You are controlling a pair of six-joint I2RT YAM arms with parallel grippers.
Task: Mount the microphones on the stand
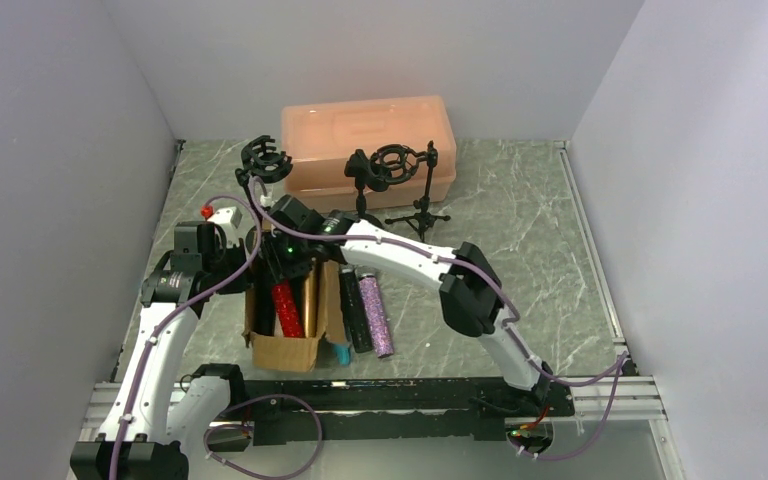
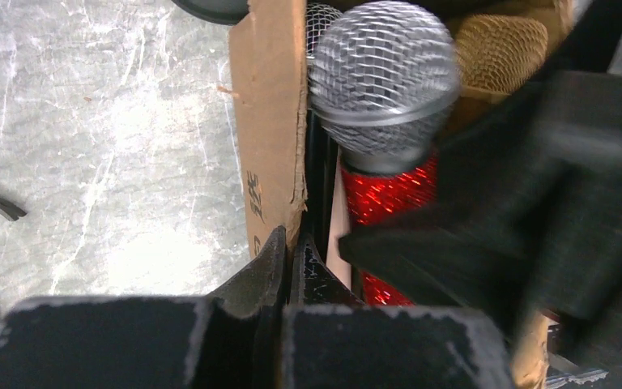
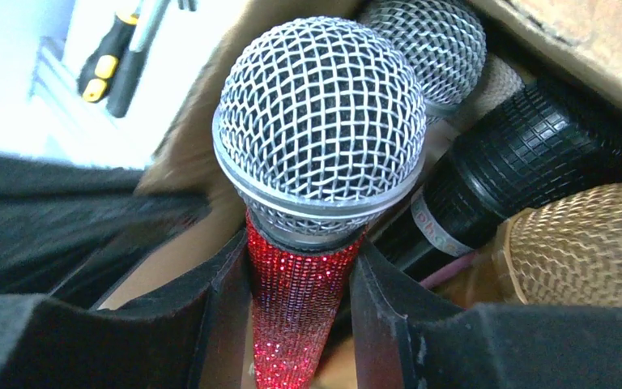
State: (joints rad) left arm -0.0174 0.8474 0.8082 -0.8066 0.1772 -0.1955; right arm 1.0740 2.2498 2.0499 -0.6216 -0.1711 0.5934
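Note:
A cardboard box [image 1: 285,345] holds several microphones lengthwise. My right gripper [image 3: 301,284] is shut on the red glitter microphone [image 3: 300,300] just under its silver mesh head, one finger on each side of the handle; in the top view this gripper [image 1: 285,272] sits over the box. A black microphone [image 3: 526,146], a gold one [image 3: 591,243] and another silver-headed one [image 3: 429,40] lie beside it. My left gripper [image 2: 291,243] is pinched shut on the box's left wall [image 2: 267,121]. A black [image 1: 353,310] and a purple glitter microphone [image 1: 375,315] lie on the table.
Black stands with ring mounts stand behind the box, one at the left [image 1: 265,160] and two on tripods [image 1: 400,170]. A peach lidded bin [image 1: 368,140] sits at the back. A teal object [image 1: 341,352] lies beside the box's front right corner.

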